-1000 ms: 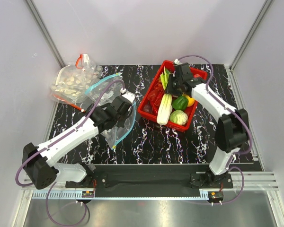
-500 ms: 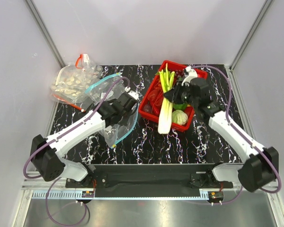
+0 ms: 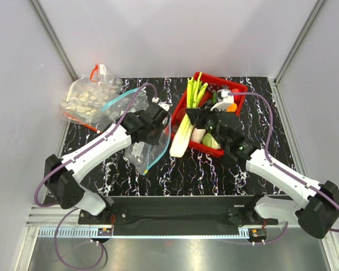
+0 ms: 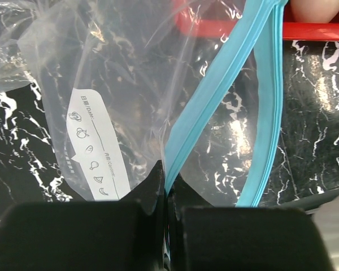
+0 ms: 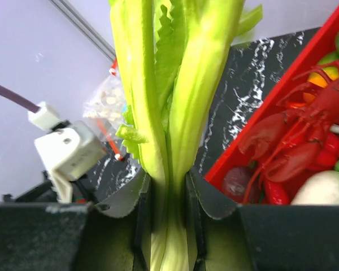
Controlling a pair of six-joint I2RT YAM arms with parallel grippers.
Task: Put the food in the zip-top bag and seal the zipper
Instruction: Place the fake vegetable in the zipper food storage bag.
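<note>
The leek (image 3: pixel 183 127), with its ribbed pale stalk and glossy green leaves, hangs across the left rim of the red basket (image 3: pixel 238 89), clenched mid-stalk in my right gripper (image 5: pixel 168 192). Just beside it lies the zip-top bag (image 4: pixel 118 84), clear and crinkly. My left gripper (image 4: pixel 166 180) pinches one lip of its teal zipper (image 4: pixel 214 96), and the mouth gapes. I judge nothing bagged yet: loading the food and sealing are left.

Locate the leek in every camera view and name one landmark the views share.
Top external: the leek slants across the left rim of the red basket, white end toward the bag.
Left wrist: cannot tell; a pale shape at the top right edge, above the basket's rim, may be its base.
Right wrist: centre, upright, clamped in the right gripper.
Shared landmark: the red basket.
</note>
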